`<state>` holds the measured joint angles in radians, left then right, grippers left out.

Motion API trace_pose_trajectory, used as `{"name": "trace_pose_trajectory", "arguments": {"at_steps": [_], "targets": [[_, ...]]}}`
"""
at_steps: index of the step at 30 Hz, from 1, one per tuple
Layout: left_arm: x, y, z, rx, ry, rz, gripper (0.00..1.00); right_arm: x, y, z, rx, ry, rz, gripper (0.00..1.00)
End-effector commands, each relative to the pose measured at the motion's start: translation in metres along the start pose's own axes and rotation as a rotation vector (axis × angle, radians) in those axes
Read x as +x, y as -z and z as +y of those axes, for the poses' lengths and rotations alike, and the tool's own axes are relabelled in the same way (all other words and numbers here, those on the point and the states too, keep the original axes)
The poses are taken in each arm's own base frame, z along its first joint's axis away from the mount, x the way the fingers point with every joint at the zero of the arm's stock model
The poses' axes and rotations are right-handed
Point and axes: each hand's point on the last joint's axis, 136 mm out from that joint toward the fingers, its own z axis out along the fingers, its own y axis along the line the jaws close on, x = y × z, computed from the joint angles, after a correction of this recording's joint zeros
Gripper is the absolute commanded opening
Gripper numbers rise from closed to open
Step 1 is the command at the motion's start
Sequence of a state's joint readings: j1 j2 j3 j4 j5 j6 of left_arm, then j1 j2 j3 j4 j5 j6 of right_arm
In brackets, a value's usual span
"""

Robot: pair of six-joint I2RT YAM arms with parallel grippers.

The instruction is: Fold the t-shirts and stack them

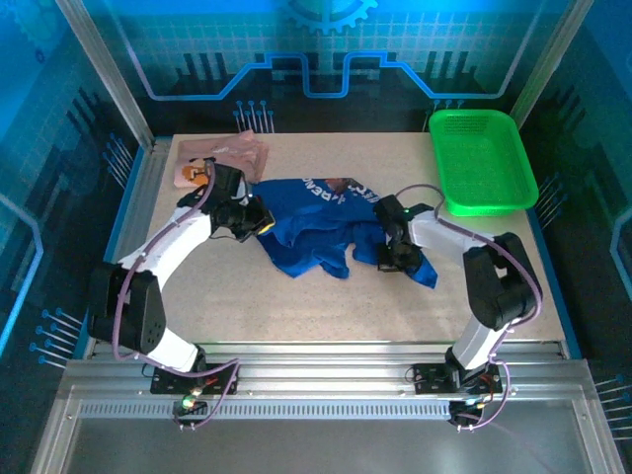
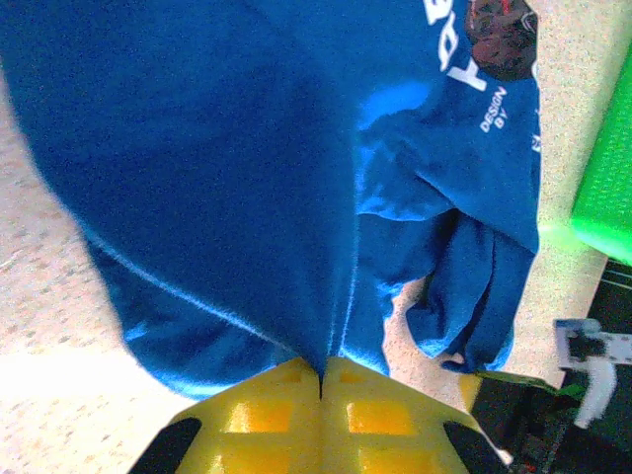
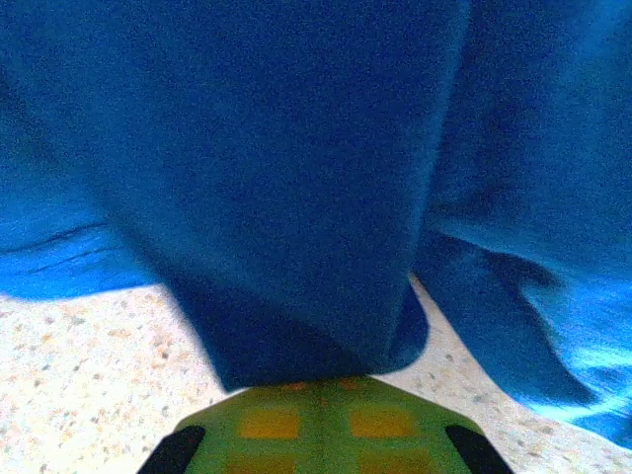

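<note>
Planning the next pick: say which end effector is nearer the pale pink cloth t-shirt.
Left. The left end effector is just in front of the pale pink t-shirt; the right end effector is across the royal-blue cloth t-shirt.

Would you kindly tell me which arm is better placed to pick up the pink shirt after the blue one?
Left, probably. The pink shirt lies at the far left, just beyond the left gripper; the right gripper sits across the blue shirt. Both are shut on it.
</note>
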<state>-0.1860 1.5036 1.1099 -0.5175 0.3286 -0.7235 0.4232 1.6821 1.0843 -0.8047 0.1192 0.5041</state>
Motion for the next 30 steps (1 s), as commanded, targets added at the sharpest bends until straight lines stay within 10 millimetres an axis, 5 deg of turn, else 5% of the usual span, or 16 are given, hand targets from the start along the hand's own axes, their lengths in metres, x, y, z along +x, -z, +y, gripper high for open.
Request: {"name": "trace_pose_trajectory", "arguments": {"at_steps": [1, 8, 13, 16, 17, 19, 22, 30], "targets": [[0.002, 0.022, 0.016, -0.026, 0.01, -0.028, 0.0, -0.006, 0.04, -0.014, 0.023, -0.005, -0.083, 0.0], [-0.022, 0.063, 0.008, 0.019, 0.005, -0.136, 0.0, -0.03, 0.117, -0.027, -0.071, -0.029, -0.283, 0.0], [-0.054, 0.107, -0.031, 0.099, -0.056, -0.253, 0.0, -0.062, 0.187, -0.033, -0.182, -0.067, -0.483, 0.0], [-0.069, 0.124, -0.056, 0.153, -0.092, -0.287, 0.0, -0.073, 0.212, -0.026, -0.266, -0.028, -0.523, 0.0], [-0.071, 0.125, -0.062, 0.168, -0.098, -0.282, 0.0, -0.072, 0.21, -0.019, -0.301, 0.006, -0.492, 0.0], [-0.072, 0.12, -0.068, 0.202, -0.092, -0.261, 0.0, -0.06, 0.186, -0.005, -0.337, 0.081, -0.349, 0.27], [-0.067, 0.108, -0.06, 0.205, -0.064, -0.237, 0.0, -0.037, 0.141, 0.011, -0.314, 0.16, -0.218, 0.5], [-0.05, 0.089, -0.036, 0.175, -0.045, -0.188, 0.0, 0.011, 0.046, 0.035, -0.165, 0.351, -0.012, 0.62]]}}
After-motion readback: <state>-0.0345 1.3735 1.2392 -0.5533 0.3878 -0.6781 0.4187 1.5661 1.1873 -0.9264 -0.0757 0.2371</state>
